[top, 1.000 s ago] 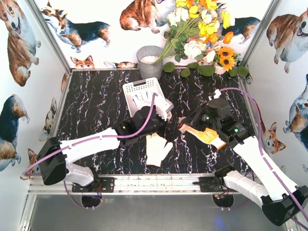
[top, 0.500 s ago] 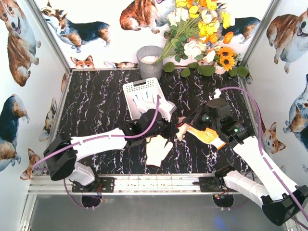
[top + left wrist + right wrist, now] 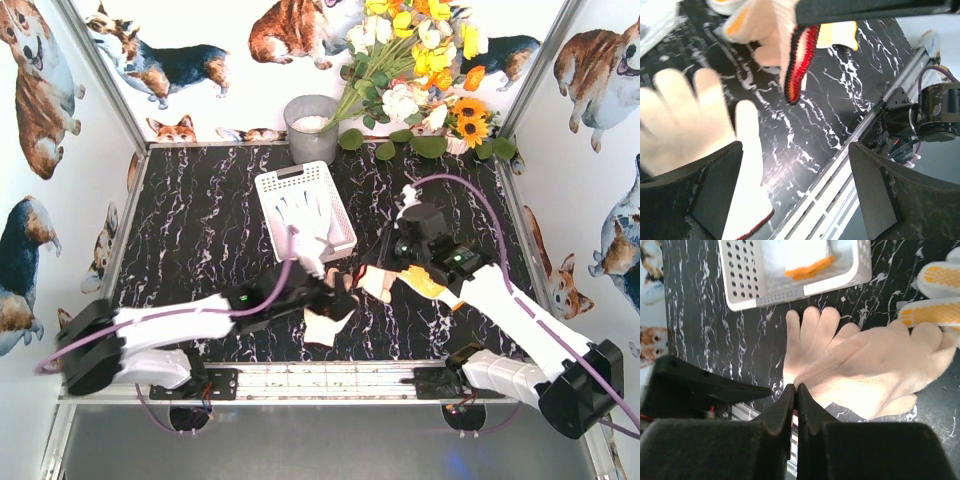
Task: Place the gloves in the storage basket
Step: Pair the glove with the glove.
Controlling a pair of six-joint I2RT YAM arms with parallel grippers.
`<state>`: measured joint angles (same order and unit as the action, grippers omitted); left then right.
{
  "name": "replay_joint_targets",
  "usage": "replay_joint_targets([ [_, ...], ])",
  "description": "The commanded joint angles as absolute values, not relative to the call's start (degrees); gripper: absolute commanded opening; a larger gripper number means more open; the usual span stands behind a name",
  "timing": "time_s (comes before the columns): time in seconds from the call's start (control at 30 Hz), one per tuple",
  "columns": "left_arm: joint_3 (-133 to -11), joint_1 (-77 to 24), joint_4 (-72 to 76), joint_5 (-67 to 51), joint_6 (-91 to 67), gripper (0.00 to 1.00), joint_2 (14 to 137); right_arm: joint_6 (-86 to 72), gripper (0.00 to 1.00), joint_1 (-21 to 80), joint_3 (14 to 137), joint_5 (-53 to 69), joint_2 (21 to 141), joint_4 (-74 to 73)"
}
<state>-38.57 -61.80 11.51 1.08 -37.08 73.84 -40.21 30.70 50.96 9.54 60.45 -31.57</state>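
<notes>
The white storage basket (image 3: 285, 185) stands at the table's middle back, with white gloves (image 3: 305, 215) lying in it. In the right wrist view one of them shows an orange cuff (image 3: 807, 267) inside the basket (image 3: 740, 285). A cream glove (image 3: 320, 328) (image 3: 690, 115) lies flat near the front edge. My left gripper (image 3: 338, 300) (image 3: 795, 150) hovers open just above it, empty. My right gripper (image 3: 372, 272) (image 3: 796, 387) is shut on the cuff of another cream glove (image 3: 870, 375) (image 3: 775, 30), which hangs lifted. A yellow and orange glove (image 3: 432, 283) (image 3: 935, 310) lies under the right arm.
A grey round pot (image 3: 310, 125) and a bunch of flowers (image 3: 420, 80) stand at the back wall behind the basket. The metal rail (image 3: 320, 375) of the near table edge runs close below the left gripper. Both grippers are close together at the table's middle.
My left arm drew back from the basket's near corner toward the front edge, over the flat cream glove. My right gripper moved left with its glove, still shut.
</notes>
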Motion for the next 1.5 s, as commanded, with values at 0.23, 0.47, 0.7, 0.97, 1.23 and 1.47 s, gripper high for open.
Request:
replay_joint_targets([
  [0.23, -37.9, -59.9, -22.5, 15.8, -43.1, 0.95, 48.7, -33.5, 0.0, 40.3, 49.1, 18.0, 68.3, -21.4],
  [0.47, -38.2, -54.4, -27.0, 15.9, -45.5, 0.97, 44.9, -34.5, 0.0, 47.0, 49.0, 20.4, 76.1, -17.3],
  [0.7, -33.9, -50.2, -19.1, 9.8, -48.0, 0.97, 48.2, -38.2, 0.27, 50.5, 48.2, 23.5, 79.3, -13.4],
  [0.97, -33.3, -50.1, -11.7, 3.4, -47.8, 0.95, 56.8, -40.1, 0.48, 47.6, 45.5, 12.6, 69.5, -26.0],
  [1.23, -34.1, -50.2, -8.7, -1.4, -47.0, 0.74, 66.7, -49.6, 0.48, 39.5, 34.3, 3.9, 57.1, -30.2],
  [1.47, -31.1, -50.2, -6.6, -3.0, -49.4, 0.58, 69.0, -63.5, 0.46, 39.7, 25.6, 9.6, 55.6, -21.8],
])
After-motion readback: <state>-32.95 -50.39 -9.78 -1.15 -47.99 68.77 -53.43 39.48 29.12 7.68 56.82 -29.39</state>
